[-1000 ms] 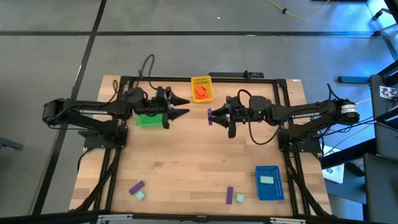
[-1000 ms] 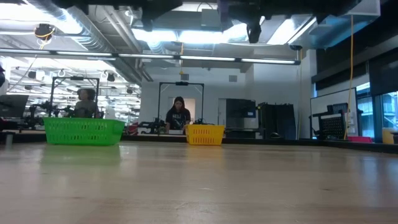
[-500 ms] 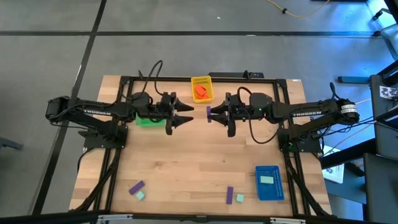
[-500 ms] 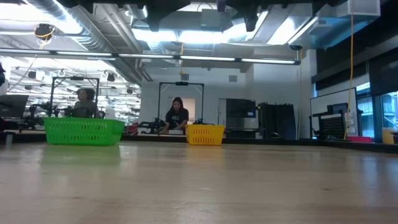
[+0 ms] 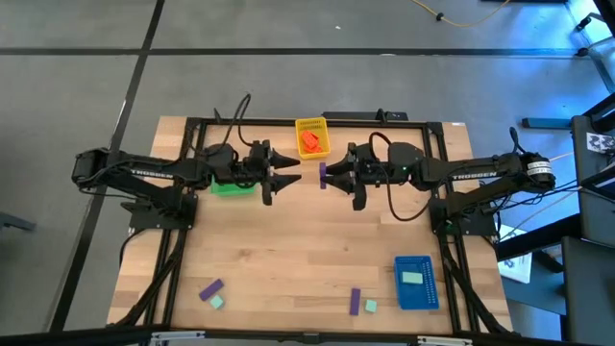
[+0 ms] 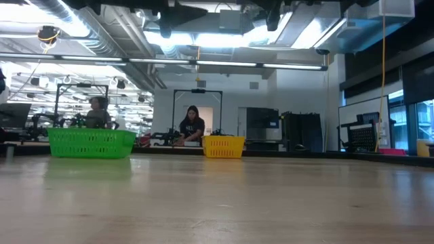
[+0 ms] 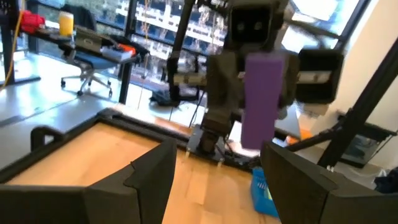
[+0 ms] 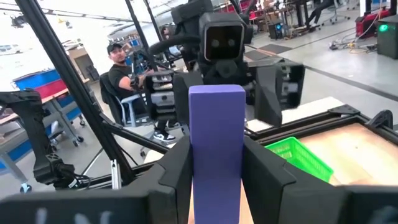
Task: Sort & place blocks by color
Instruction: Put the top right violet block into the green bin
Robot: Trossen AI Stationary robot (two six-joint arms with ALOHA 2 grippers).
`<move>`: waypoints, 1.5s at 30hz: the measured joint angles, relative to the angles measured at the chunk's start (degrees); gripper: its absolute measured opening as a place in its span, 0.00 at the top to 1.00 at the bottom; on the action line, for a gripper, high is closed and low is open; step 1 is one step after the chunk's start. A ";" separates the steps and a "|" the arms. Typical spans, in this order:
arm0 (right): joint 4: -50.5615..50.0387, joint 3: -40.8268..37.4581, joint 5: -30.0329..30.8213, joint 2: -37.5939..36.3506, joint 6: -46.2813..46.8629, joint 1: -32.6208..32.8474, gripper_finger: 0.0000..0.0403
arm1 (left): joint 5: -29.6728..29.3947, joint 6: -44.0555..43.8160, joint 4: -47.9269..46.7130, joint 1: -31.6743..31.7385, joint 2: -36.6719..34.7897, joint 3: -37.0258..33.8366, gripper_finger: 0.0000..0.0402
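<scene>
Above the table's middle, our right gripper (image 5: pixel 328 176) clamps a purple block (image 5: pixel 323 174). Our left gripper (image 5: pixel 291 171) faces it, fingers apart.

The wooden counter (image 5: pixel 307 240) carries a yellow tray (image 5: pixel 311 137) at its far edge, a green tray (image 5: pixel 229 185) far left and a blue tray (image 5: pixel 416 283) near right. Near the front lie a purple block (image 5: pixel 210 288) beside a mint block (image 5: pixel 218 302), then another purple block (image 5: pixel 355 301) and mint block (image 5: pixel 371 306).

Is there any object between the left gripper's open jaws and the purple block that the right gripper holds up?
Nothing visible. The left gripper faces the purple block held by the right gripper above the table, with only open air between them.
</scene>
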 joint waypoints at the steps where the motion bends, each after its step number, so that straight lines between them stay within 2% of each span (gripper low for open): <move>1: 0.02 0.00 -0.02 0.00 -0.20 0.00 0.73 | -0.04 0.03 -0.03 -0.05 0.21 0.00 0.43; 9: 0.07 0.00 0.34 0.00 -0.16 0.00 0.73 | -0.05 0.02 0.44 -0.51 3.15 0.62 0.43; 20: 1.43 0.00 2.78 0.00 -0.48 0.00 0.73 | 4.25 0.65 0.05 -0.36 13.79 9.12 0.42; 22: 1.26 0.00 3.03 0.00 -1.59 0.00 0.73 | 6.95 0.63 -0.05 -0.33 14.59 10.08 0.42; 30: -1.51 -0.02 3.59 0.07 -1.94 0.00 0.73 | 10.55 0.88 0.75 -0.08 15.04 12.04 0.42; 38: 0.48 -0.02 3.00 0.04 -1.97 0.02 0.73 | 8.81 -3.05 1.45 0.19 15.82 12.04 0.42; 45: 0.27 -0.02 2.54 0.04 -2.97 0.04 0.73 | 7.43 -6.46 6.41 0.19 19.14 12.04 0.43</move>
